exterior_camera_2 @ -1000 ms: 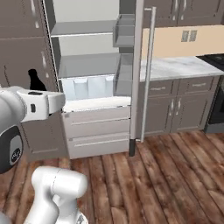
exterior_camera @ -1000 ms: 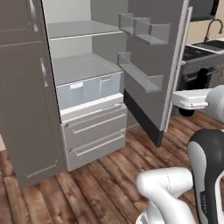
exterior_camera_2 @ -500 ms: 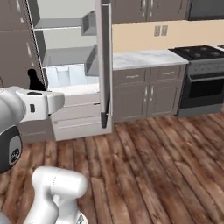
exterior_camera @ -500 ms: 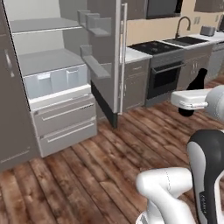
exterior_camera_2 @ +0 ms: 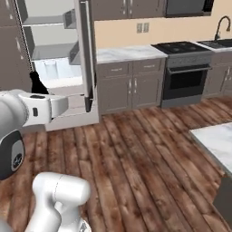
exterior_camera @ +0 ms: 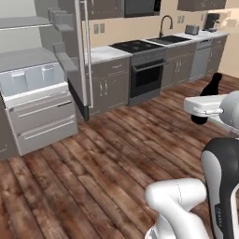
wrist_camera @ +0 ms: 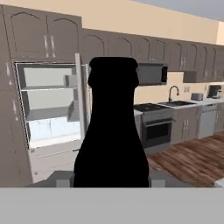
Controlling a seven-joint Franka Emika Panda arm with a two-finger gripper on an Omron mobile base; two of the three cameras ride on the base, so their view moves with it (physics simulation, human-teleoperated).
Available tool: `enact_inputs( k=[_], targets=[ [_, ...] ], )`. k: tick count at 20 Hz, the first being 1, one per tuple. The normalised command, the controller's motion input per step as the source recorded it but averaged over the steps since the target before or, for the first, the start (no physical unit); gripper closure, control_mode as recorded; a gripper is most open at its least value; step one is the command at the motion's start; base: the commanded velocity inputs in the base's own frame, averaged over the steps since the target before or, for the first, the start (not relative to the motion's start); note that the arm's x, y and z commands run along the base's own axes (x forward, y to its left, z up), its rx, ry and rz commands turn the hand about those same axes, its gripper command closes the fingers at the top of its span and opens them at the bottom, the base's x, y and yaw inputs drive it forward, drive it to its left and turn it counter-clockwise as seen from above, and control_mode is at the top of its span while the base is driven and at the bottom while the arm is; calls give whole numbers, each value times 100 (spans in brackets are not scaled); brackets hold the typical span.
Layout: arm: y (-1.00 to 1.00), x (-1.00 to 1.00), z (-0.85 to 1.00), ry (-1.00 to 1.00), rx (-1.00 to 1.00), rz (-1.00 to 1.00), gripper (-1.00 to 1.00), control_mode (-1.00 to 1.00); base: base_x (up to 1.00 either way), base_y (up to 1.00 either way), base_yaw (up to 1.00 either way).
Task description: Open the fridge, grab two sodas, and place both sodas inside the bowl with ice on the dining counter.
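Observation:
My gripper [wrist_camera: 111,177] is shut on a black soda [wrist_camera: 111,131], which stands upright and close in the hand view. From the left base view the soda [exterior_camera: 212,86] pokes up behind the white hand at my gripper [exterior_camera: 205,106], at the right edge. In the right base view the soda [exterior_camera_2: 37,84] sits above my gripper [exterior_camera_2: 41,97] at the left. The fridge [exterior_camera: 32,74] stands open with its door [exterior_camera: 83,51] swung out, and its white shelves [exterior_camera_2: 50,50] show. A corner of the dining counter [exterior_camera_2: 215,140] is at the right. The bowl is out of view.
The wall counter [exterior_camera_2: 127,54] carries a black stove [exterior_camera_2: 181,47] with an oven [exterior_camera: 147,77] below and a sink faucet [exterior_camera: 163,23] further along. Grey cabinets [exterior_camera_2: 131,88] run under it. Open wood floor [exterior_camera: 107,154] lies between the fridge and the dining counter.
The base has turned to the right, so the whole scene has slid left in both base views and the stove, sink and dining counter corner have come in. The soda stays in my gripper.

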Motion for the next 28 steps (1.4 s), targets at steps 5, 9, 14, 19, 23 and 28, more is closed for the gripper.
enact_inputs(
  k=[5,9,14,19,23,28],
  targets=[
    [0,0,0,0,0,0,100,100,-96,-78,-18],
    [0,0,0,0,0,0,100,100,-73,-100,-11],
    [0,0,0,0,0,0,100,100,-57,-100,-6],
    [0,0,0,0,0,0,100,100,-25,-100,-1],
    [0,0,0,0,0,0,100,100,-10,-100,0],
    [0,0,0,0,0,0,100,100,-3,-100,0]
  ],
)
